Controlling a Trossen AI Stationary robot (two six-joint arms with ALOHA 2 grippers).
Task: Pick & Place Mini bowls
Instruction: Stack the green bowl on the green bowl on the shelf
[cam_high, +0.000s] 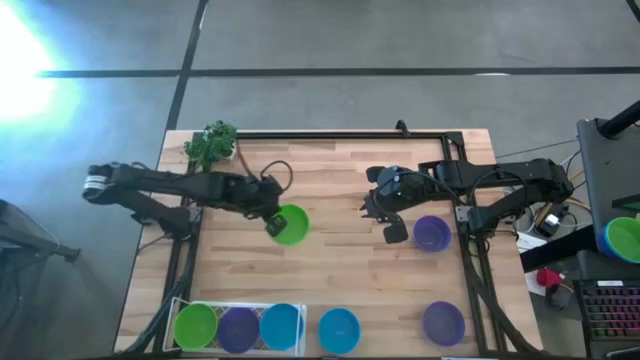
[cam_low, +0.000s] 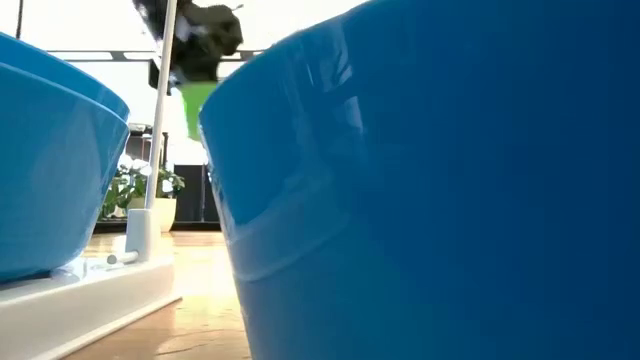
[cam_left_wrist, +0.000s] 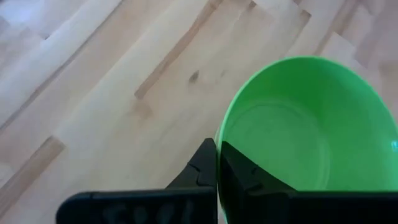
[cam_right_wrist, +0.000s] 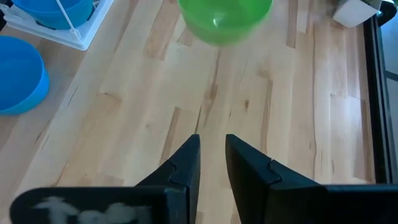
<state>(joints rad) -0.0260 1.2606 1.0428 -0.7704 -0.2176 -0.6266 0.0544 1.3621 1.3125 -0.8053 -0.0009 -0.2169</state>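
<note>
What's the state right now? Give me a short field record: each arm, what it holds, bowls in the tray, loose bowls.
left gripper: shut on the rim of a green bowl, mid-table
right gripper: empty, jaws slightly apart, beside a purple bowl
white tray: green, purple and blue bowl in a row
loose near front edge: blue bowl, second purple bowl
toy plant: back left corner
</note>
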